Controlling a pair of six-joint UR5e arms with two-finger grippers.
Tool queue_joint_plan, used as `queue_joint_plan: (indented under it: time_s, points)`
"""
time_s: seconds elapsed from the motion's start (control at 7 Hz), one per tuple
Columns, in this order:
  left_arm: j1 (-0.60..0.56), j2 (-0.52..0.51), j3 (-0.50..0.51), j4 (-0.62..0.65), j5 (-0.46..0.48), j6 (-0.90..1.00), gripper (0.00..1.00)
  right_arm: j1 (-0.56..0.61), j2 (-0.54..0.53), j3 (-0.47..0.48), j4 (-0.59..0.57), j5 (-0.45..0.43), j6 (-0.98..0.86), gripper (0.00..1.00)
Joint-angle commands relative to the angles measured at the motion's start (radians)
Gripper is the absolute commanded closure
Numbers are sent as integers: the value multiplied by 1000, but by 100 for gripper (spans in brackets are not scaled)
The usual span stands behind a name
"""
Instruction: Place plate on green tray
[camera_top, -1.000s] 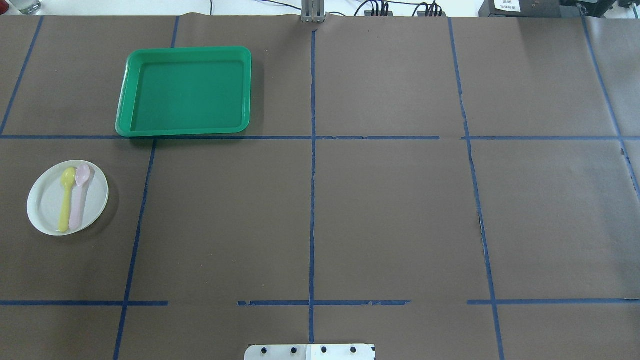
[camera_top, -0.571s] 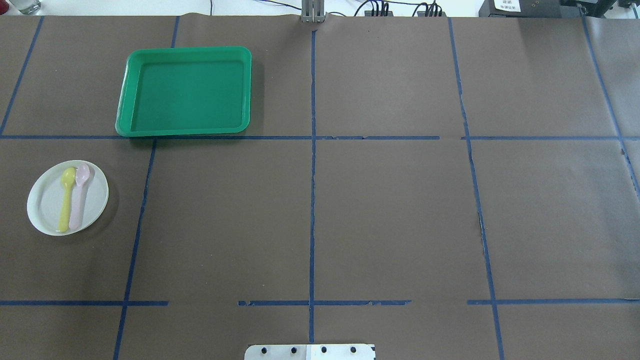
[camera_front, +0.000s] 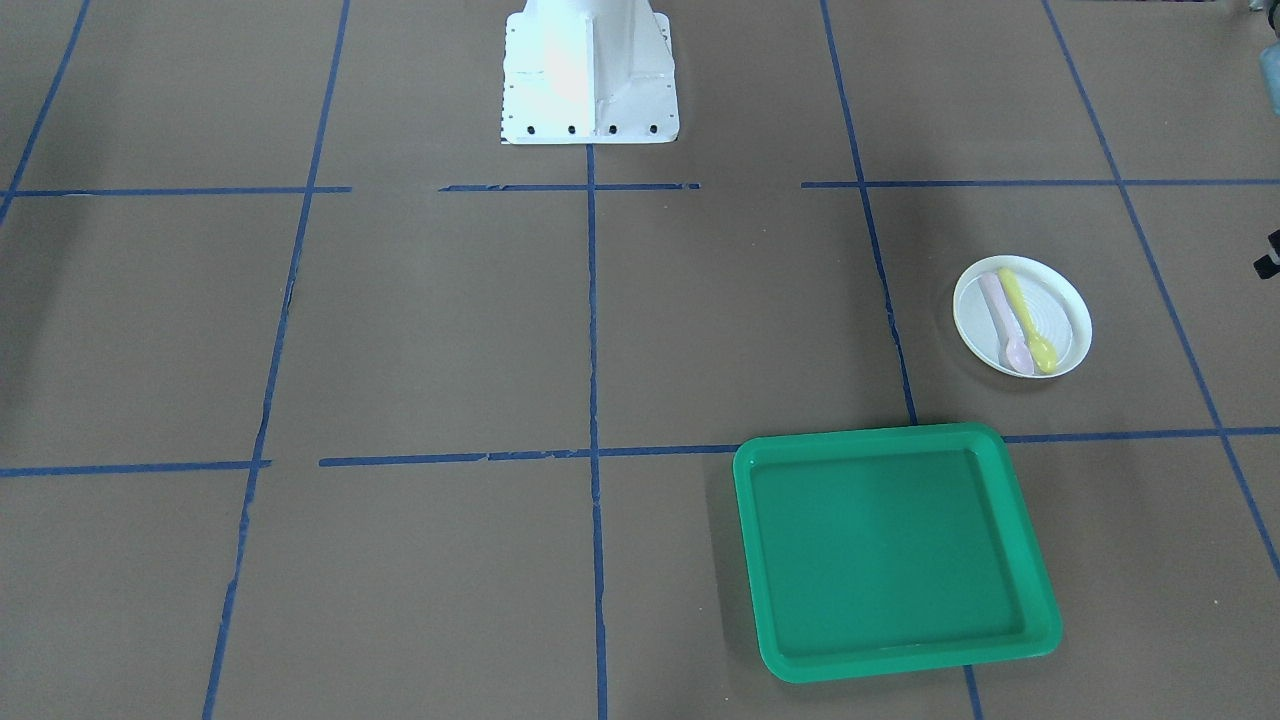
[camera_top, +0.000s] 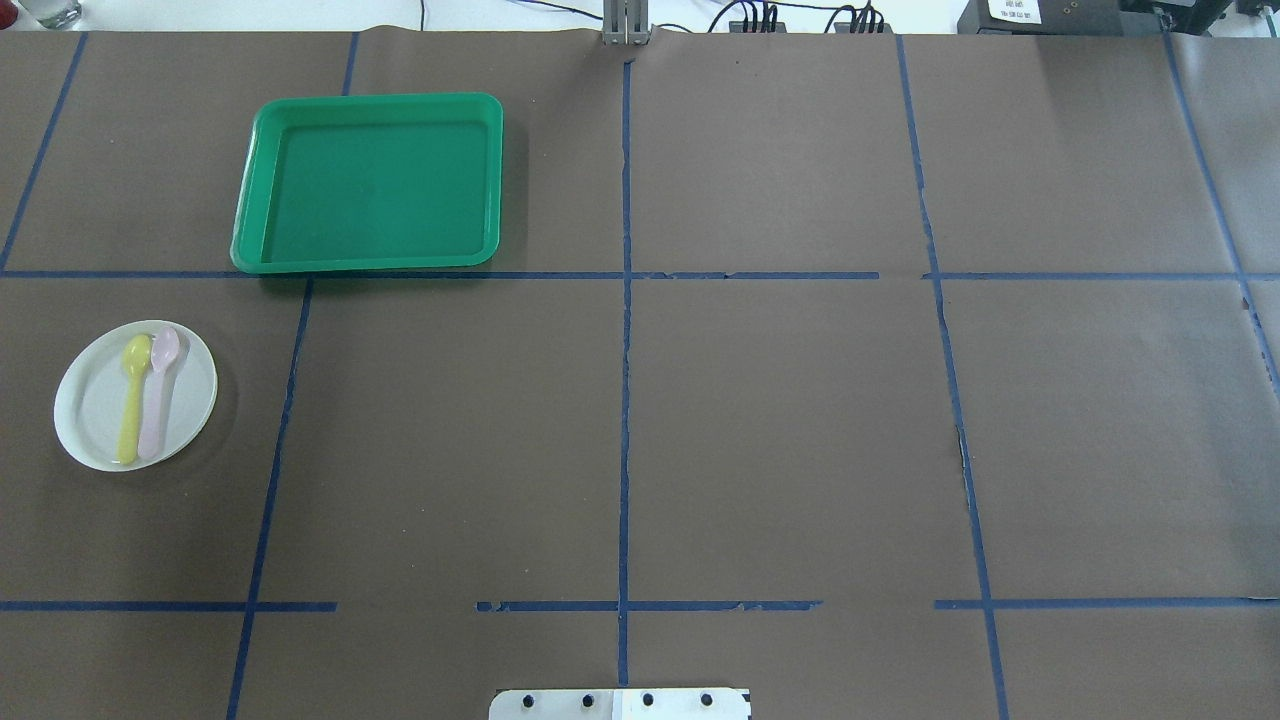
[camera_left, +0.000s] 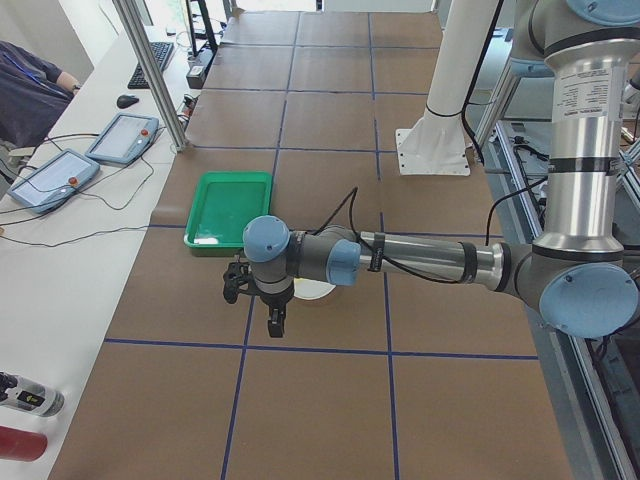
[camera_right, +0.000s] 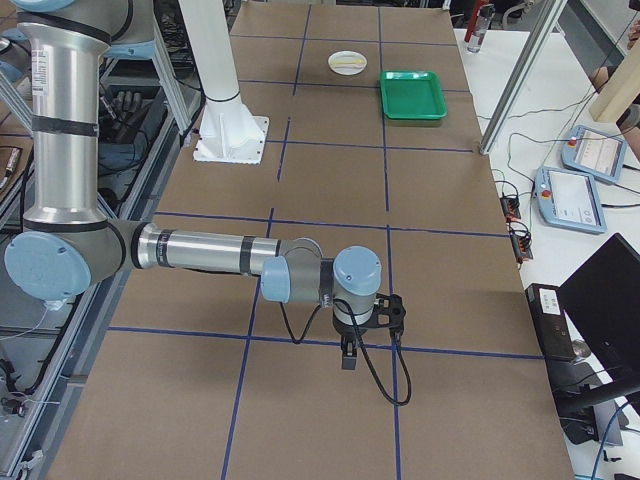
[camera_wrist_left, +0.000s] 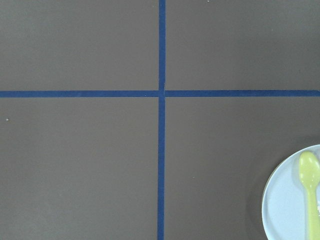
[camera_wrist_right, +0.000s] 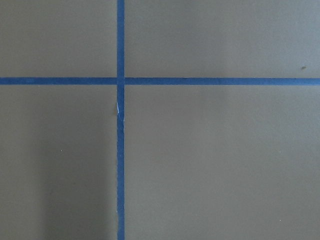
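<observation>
The small white plate (camera_top: 95, 415) lies on the brown table at the near left, with a yellow spoon (camera_top: 131, 400) and a pink spoon (camera_top: 160, 392) on it. It also shows in the front view (camera_front: 1068, 318) and at the left wrist view's lower right corner (camera_wrist_left: 287, 205). The empty green tray (camera_top: 370, 99) sits apart from it, farther back, and shows in the front view (camera_front: 860, 436). My left gripper (camera_left: 262, 300) hangs near the plate; my right gripper (camera_right: 365, 325) hangs over bare table at the far end. Both are open.
The robot's white base (camera_front: 590, 70) stands at the table's middle edge. Blue tape lines cross the brown table cover. Teach pendants (camera_left: 120, 135) and cables lie on the side bench beyond the tray. A glass (camera_top: 48, 12) stands at the far left corner.
</observation>
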Motion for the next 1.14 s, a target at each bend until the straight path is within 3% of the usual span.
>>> queue_joint_plan:
  time_s: [0.0,0.43,0.71,1.0]
  points:
    - [141,2,14,-159,5,-223,0,0,0,1,0,0,0,0]
    - [287,0,167,-481,11,-463,0,0,0,1,0,0,0,0]
    - [359,0,185,-508,103,-495,0,0,0,1,0,0,0,0]
    - [394,0,192,-507,105,-494,0,0,0,1,0,0,0,0]
